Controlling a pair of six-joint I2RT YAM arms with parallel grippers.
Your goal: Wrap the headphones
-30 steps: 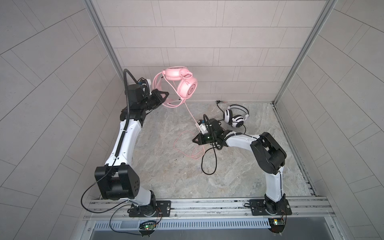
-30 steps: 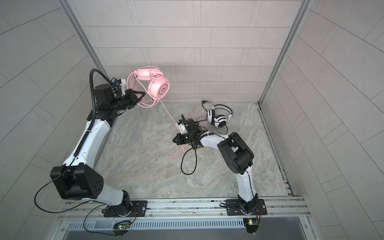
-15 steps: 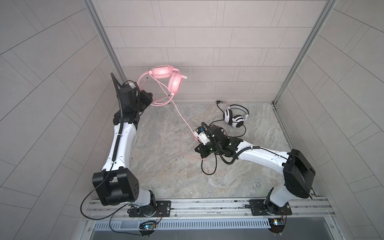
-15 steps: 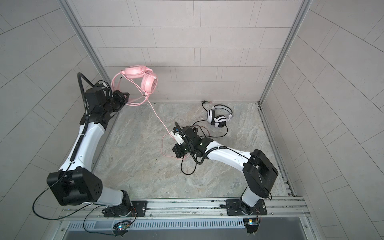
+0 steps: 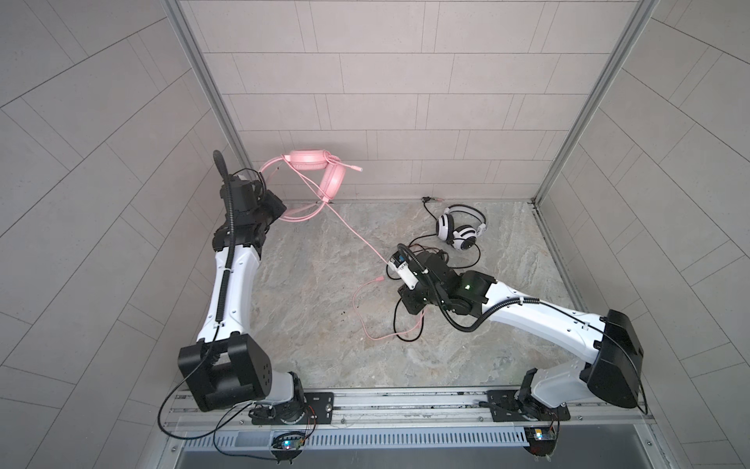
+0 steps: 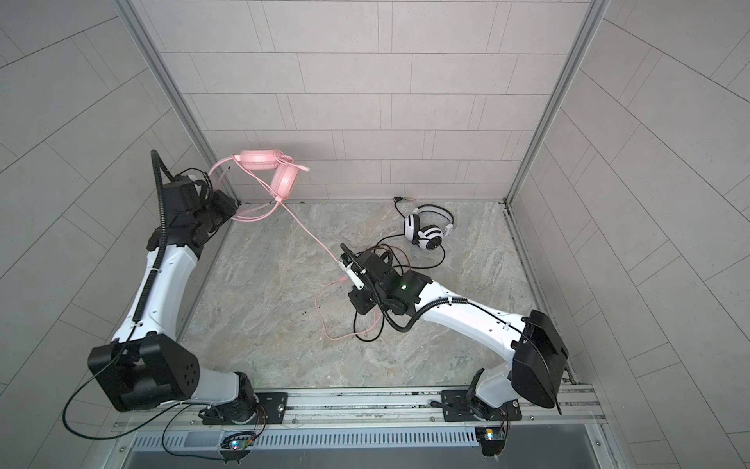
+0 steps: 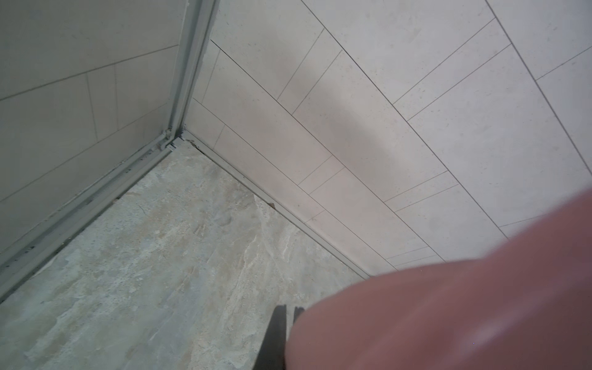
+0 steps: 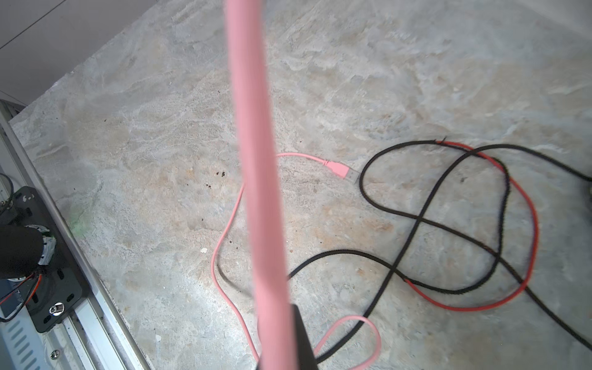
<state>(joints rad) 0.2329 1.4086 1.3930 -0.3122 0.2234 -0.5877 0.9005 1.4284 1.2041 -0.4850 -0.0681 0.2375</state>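
Pink headset (image 5: 312,162): light, with a springy band. Its thin pink cable (image 8: 254,160) is limp and likely to snag. Grip by band or cable only. Left fingers (image 5: 278,209) pinch the band, suspending the headset above the table's (image 5: 308,308) rear corner. Right fingers (image 8: 299,339) pinch the cable, taut, above the table's centre.

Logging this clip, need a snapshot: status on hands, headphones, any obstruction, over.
Left hand shut on pink headset, held aloft. Right hand shut on pink cable, taut between. Pink slack lies across black cable on floor; striped headset untouched.
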